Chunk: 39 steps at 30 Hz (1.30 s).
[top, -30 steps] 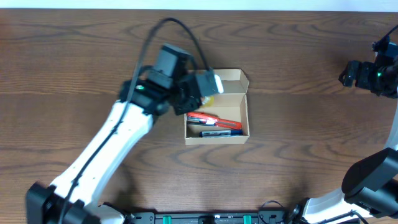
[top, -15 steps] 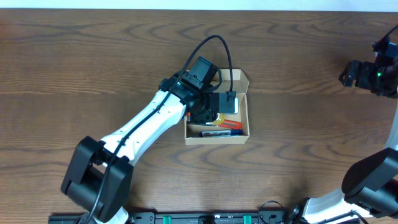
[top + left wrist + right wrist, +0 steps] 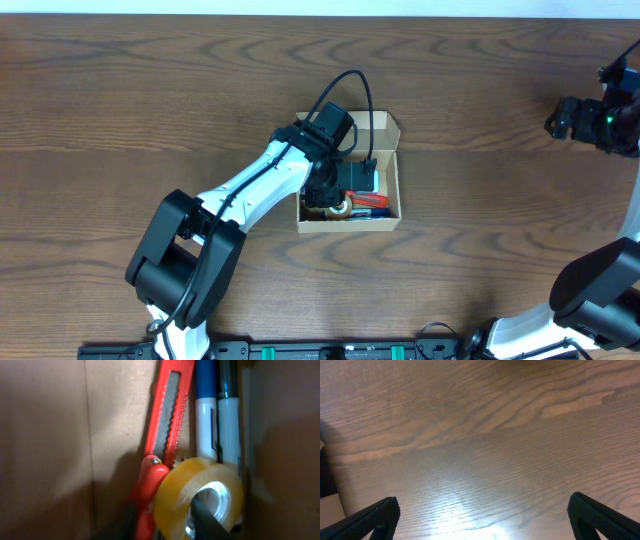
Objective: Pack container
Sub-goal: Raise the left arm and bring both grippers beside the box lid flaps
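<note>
- Seen from overhead, a small open cardboard box (image 3: 350,222) sits near the middle of a dark wooden worktop (image 3: 120,100), its lid flap folded back on the far side
- The left arm reaches down into the box; its gripper (image 3: 338,190) is opening to let go of a roll of clear yellowish tape (image 3: 200,495), one finger (image 3: 206,521) passing through the roll's hole
- Packed already: a red utility knife (image 3: 165,425) and two blue-and-white markers (image 3: 206,410) lie side by side on the box floor
- The tape hangs low over the knife's end, now being released, so the packing looks close to done; finishing letting go and closing the lid remain
- The box walls crowd the gripper, leaving little room
- The right gripper (image 3: 485,520) hovers spread wide and empty over bare worktop, well apart at the far right edge
</note>
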Each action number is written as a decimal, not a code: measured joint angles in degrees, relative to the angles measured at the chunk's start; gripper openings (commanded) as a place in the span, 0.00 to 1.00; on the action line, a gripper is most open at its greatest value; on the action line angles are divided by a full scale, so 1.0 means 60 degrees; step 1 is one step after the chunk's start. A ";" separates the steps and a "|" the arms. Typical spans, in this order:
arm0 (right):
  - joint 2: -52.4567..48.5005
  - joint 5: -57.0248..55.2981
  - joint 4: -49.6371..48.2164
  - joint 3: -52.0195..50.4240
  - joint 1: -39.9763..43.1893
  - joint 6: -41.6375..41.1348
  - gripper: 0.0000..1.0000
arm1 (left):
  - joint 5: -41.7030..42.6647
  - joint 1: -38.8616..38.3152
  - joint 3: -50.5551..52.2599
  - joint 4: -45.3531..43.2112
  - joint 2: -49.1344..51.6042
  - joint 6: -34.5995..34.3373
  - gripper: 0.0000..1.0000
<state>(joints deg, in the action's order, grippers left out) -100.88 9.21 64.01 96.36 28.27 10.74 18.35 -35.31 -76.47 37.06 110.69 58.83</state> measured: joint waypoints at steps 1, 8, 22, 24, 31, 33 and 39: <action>0.0000 0.0000 0.0000 0.0000 0.0000 0.0000 0.99 | -0.0087 0.0000 0.0000 0.0004 0.0000 -0.0047 0.51; 0.0000 0.0055 -0.0062 0.0000 0.0000 0.0000 0.99 | -0.0634 0.0000 -0.0018 0.0470 -0.0004 -0.0470 0.98; 0.0000 0.0419 -0.0186 0.0000 0.0000 0.0000 0.99 | -0.1541 0.0000 -0.1770 0.2007 -0.1708 -0.1821 0.95; 0.0000 0.0521 -0.0186 0.0000 0.0000 0.0000 0.99 | -0.1883 0.0004 -0.1953 0.2051 -0.2018 -0.2284 0.95; 0.0000 0.2473 -0.0969 -0.0004 0.0000 0.0011 0.78 | -0.2725 0.1060 -0.2124 0.2014 -0.2841 -0.4102 0.95; 0.0000 0.3453 -0.1260 -0.0007 -0.0004 -0.0029 0.36 | -0.2503 0.1909 -0.2124 0.1978 -0.2925 -0.4743 0.72; 0.0000 0.5723 -0.1115 -0.0058 -0.0382 -0.0160 0.01 | 0.0674 0.5115 -0.2106 0.2022 -0.2911 -0.6094 0.24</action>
<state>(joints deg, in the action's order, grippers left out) -100.88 43.55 57.32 96.01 25.98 9.78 22.39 -4.62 -89.10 49.19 93.23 22.26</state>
